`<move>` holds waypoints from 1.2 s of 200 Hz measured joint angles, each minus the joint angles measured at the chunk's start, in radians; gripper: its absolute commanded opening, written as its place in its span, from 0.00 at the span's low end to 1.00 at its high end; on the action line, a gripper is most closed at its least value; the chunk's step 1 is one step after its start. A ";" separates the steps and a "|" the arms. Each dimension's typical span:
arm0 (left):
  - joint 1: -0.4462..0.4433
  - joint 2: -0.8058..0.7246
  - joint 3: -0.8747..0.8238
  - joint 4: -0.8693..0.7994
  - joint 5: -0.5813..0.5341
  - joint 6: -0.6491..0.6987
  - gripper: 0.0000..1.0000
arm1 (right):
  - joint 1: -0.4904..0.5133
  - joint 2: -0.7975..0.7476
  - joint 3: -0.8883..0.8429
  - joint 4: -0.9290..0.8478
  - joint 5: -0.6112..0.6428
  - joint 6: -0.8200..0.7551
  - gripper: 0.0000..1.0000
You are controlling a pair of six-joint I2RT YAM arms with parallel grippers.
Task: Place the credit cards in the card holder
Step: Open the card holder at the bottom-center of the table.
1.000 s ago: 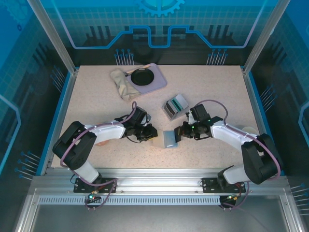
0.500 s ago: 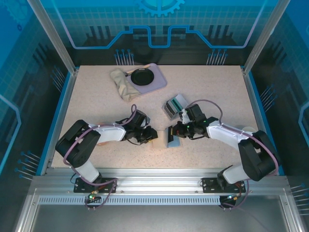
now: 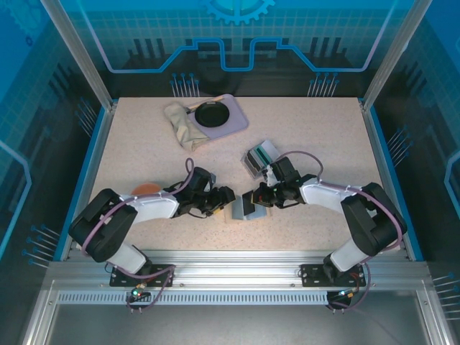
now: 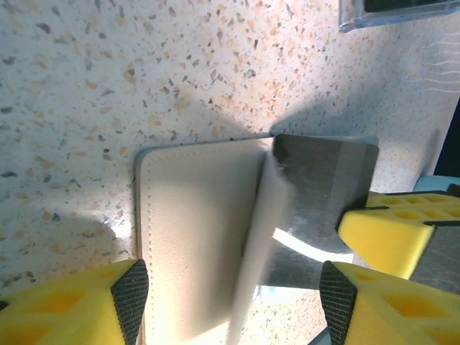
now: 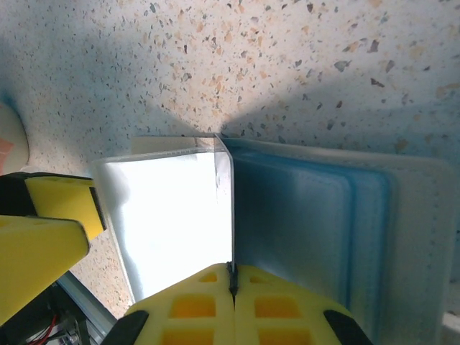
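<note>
The limp card holder (image 3: 243, 209) has a dark card held at it by the right gripper (image 5: 231, 272), while the left gripper (image 4: 233, 289) is spread open over it.

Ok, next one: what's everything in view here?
card holder: one, tan outside, grey inside, partly open, near centre of table
grey box: one, grey, behind the holder
credit cards: several, teal, white, dark, upright in that box
tray: one, lilac, far side
round dish: one, black, on tray
cloth: one, beige, left of tray
orange object: one, by left arm
table: one, speckled beige
left fingers: two, yellow, open around holder's tan flap
right fingers: two, yellow, shut on a dark card
</note>
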 measured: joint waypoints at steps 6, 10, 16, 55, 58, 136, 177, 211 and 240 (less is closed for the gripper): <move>0.000 -0.001 0.000 0.001 -0.001 0.000 0.69 | 0.000 0.002 0.000 0.002 -0.002 0.000 0.01; -0.001 -0.001 0.000 0.002 -0.001 0.000 0.69 | 0.000 0.003 0.000 0.003 -0.004 0.000 0.01; -0.002 -0.001 0.000 0.002 -0.001 0.000 0.69 | 0.000 0.004 0.000 0.005 -0.006 0.000 0.01; -0.007 0.010 0.006 -0.003 0.002 0.010 0.59 | 0.000 0.002 0.000 0.006 -0.011 0.000 0.00; -0.007 0.014 0.008 -0.003 0.002 0.010 0.57 | 0.000 0.002 0.000 0.006 -0.011 0.000 0.00; -0.010 0.076 0.069 -0.078 0.003 0.061 0.27 | -0.029 -0.177 0.017 -0.170 0.123 -0.059 0.01; -0.010 0.080 0.083 -0.090 0.003 0.065 0.26 | -0.057 -0.219 0.019 -0.254 0.214 -0.111 0.01; -0.013 0.090 0.089 -0.093 0.003 0.065 0.26 | -0.060 -0.219 0.008 -0.266 0.234 -0.126 0.01; -0.013 0.095 0.090 -0.097 0.003 0.066 0.26 | -0.060 -0.219 0.008 -0.263 0.234 -0.125 0.01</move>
